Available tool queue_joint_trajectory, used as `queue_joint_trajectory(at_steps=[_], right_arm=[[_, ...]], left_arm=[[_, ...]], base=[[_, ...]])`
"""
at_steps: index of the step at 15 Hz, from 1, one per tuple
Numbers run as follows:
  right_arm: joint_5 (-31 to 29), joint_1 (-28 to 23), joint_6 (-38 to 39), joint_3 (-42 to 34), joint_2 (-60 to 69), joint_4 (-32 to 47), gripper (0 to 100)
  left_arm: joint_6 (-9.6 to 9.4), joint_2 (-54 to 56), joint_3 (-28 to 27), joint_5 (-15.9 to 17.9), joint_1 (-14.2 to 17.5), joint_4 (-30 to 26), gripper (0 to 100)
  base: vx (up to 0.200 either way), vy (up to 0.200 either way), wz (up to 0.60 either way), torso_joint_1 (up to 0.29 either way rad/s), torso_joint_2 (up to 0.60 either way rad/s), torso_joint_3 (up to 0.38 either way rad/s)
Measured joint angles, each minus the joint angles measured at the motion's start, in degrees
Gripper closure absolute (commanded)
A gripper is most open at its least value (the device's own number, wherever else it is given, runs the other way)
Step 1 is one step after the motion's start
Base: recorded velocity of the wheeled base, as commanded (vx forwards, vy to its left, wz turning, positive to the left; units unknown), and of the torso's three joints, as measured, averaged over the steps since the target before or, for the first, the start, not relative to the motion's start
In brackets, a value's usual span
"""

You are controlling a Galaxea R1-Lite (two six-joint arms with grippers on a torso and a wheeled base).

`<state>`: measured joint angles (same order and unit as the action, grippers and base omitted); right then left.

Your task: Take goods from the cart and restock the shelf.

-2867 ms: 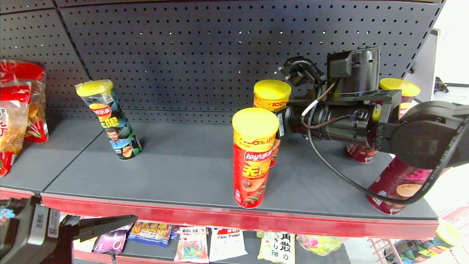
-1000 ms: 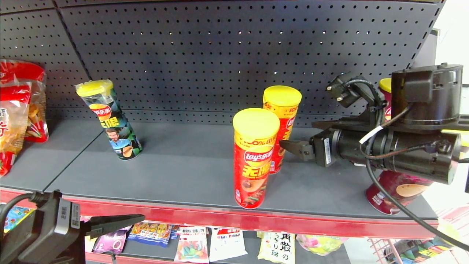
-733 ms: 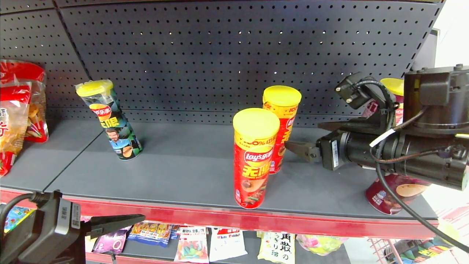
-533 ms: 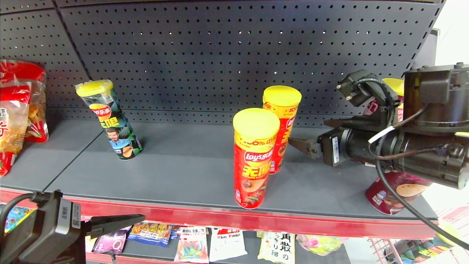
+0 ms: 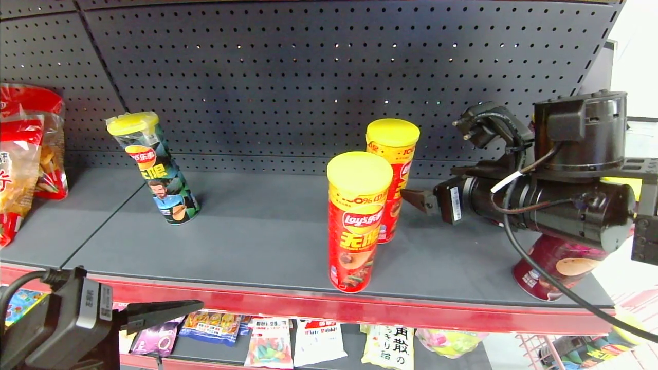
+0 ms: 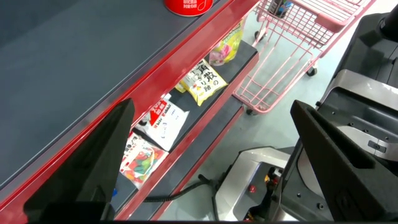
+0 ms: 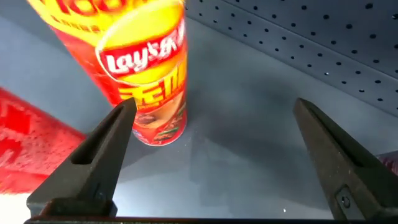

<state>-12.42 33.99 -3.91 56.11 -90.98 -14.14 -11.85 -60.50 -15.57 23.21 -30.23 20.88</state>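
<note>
Two red cans stand upright on the grey shelf point(image 5: 257, 241), yellow lids up, long axes vertical. The front can point(image 5: 357, 221) is near the shelf's lip, and the rear can point(image 5: 393, 174) is just behind it at 1 o'clock. The right gripper point(image 7: 214, 109) sits at 3 o'clock of the rear can, level with its middle. It points at the can with its fingers spread wide and empty; whether a fingertip touches the can cannot be told. A green can point(image 5: 154, 167) stands upright at 9 o'clock, well apart. A maroon can point(image 5: 552, 264) stands upright at 4 o'clock, its top hidden by the right arm. The left gripper point(image 6: 211, 109) hangs below the shelf lip at 7 o'clock, its fingers wide and empty. The lower shelf holds snack packets point(image 5: 318, 344). A pink cart point(image 6: 283, 62) is cut off, and its contents are hard to make out.
</note>
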Motion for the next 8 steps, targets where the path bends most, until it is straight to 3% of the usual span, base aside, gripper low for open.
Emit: queue_joint_trajectory(at_steps=[8], right_arm=[[0.3,-0.5,0.0,-0.9,0.4,0.0,0]], left_arm=[[0.09,-0.6,-0.2,0.0,0.0,0.0,0]], base=[[0.000,0.000,0.00,0.000,0.00,0.000]])
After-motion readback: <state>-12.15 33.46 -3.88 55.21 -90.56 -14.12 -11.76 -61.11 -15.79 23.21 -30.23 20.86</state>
